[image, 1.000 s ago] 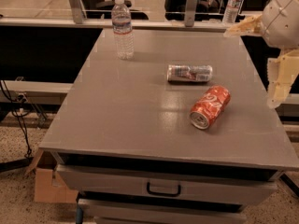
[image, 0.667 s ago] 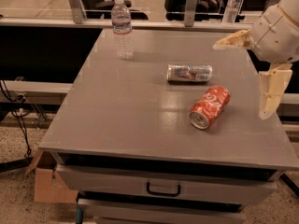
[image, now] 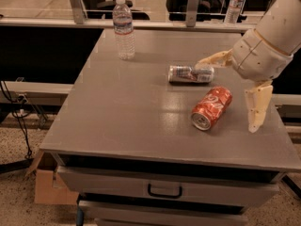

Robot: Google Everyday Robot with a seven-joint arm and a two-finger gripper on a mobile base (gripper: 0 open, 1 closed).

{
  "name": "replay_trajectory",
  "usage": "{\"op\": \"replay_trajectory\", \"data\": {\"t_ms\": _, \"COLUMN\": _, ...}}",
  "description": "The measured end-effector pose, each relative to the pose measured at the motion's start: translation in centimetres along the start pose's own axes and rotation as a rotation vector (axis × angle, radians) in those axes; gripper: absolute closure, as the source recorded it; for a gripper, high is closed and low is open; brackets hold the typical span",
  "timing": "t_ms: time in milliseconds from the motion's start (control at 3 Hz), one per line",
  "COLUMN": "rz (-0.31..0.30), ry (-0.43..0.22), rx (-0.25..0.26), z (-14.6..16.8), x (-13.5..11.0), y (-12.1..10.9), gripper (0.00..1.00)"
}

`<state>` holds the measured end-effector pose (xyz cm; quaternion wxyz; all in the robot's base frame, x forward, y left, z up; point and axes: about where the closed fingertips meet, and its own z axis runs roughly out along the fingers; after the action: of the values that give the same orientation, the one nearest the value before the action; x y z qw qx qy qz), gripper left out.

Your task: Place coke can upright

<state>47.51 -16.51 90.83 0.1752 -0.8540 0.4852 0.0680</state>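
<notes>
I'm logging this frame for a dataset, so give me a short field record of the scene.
red aluminium coke can: on its side, right of centre
slim silver can: on its side, behind the red one
clear plastic water bottle: upright, far left
tool: open, empty, over the right side, near both cans
grey table: holds all three

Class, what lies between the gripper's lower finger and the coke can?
Only bare table, seen in the camera view. The open gripper hangs beside the lying coke can, one finger reaching toward the silver can.
</notes>
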Motion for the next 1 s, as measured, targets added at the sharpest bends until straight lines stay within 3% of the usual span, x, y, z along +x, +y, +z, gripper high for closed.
{"op": "replay_trajectory", "data": {"t_ms": 1000, "rz": -0.179, "ry": 0.074, "rx": -0.071, "z": 3.7, "x": 2.6, "y": 0.6, "gripper": 0.0}}
